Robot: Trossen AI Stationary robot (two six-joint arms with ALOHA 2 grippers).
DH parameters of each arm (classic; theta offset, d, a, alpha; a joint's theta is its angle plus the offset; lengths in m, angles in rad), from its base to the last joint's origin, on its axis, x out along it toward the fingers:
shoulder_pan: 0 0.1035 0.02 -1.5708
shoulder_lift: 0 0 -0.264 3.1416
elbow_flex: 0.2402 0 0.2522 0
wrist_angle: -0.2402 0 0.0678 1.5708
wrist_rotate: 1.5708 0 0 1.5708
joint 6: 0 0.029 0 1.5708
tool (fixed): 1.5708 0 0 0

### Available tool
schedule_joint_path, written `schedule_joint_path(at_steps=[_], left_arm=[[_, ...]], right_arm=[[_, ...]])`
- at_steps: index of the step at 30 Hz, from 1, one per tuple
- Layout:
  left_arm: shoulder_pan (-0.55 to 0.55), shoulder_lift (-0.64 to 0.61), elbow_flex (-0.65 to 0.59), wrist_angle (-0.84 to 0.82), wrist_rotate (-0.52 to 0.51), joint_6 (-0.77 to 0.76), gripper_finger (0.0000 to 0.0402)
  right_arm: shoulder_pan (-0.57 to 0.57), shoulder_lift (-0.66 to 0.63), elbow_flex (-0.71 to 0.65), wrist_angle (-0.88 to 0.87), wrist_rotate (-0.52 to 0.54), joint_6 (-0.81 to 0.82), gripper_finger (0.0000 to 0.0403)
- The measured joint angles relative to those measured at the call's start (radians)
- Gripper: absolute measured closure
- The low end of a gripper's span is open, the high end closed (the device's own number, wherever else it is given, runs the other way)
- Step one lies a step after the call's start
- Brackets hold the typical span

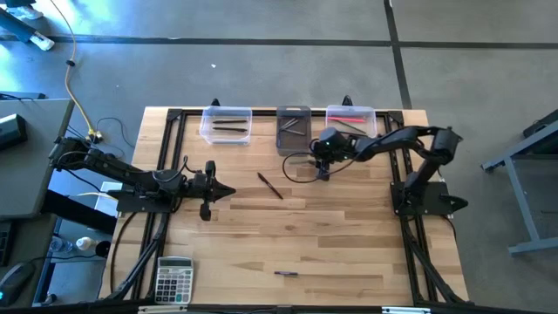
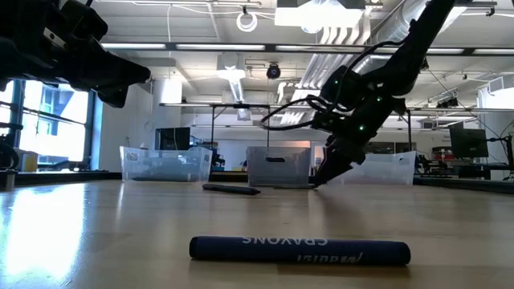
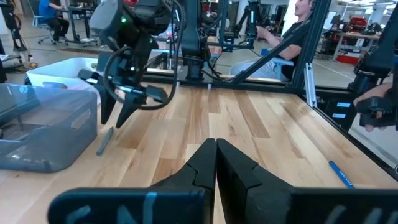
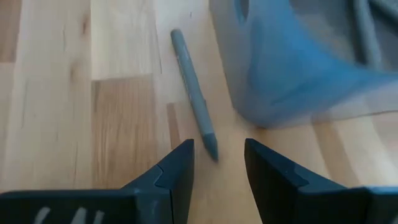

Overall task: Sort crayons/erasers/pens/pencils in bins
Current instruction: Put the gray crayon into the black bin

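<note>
Three bins stand along the table's far edge: a clear one [image 1: 226, 124], a dark grey one [image 1: 293, 129] and a clear one [image 1: 350, 118], each holding a few sticks. My right gripper [image 1: 323, 172] hangs low at the dark bin's near right corner, open. Its fingers stand on either side of the near tip of a grey stick [image 4: 193, 115] that lies flat on the table beside the bin [image 4: 298, 68], without touching it. My left gripper [image 1: 228, 190] is shut and empty at mid-left. A dark red pencil [image 1: 269, 185] and a blue crayon [image 1: 286, 273] lie flat on the table.
A grey calculator [image 1: 173, 279] lies at the near left corner. The crayon [image 2: 301, 249] lies near the front edge, far from both arms. People sit at desks beyond the table's right side [image 3: 292, 25]. Bare wood lies between the pencil and the crayon.
</note>
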Motion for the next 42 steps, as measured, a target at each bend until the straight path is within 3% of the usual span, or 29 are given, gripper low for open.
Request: schedule_joint_path(at_steps=[10,24,32,42], left_arm=[[0.0,0.0,0.0,0.0,0.0,0.0,0.0401],[0.0,0.0,0.0,0.0,0.001,0.0,0.0401],[0.0,0.0,0.0,0.0,0.002,0.0,0.0401],[0.0,0.0,0.0,0.001,0.002,0.0,0.0401]], right_arm=[[-0.002,0.027,0.011,-0.011,-0.017,-0.002,0.0291],[0.002,0.026,0.011,-0.042,-0.051,-0.004,0.0398],[0.013,0.002,0.012,-0.107,-0.041,-0.001,0.0394],[0.078,-0.138,0.006,-0.317,-0.015,0.035,0.0395]])
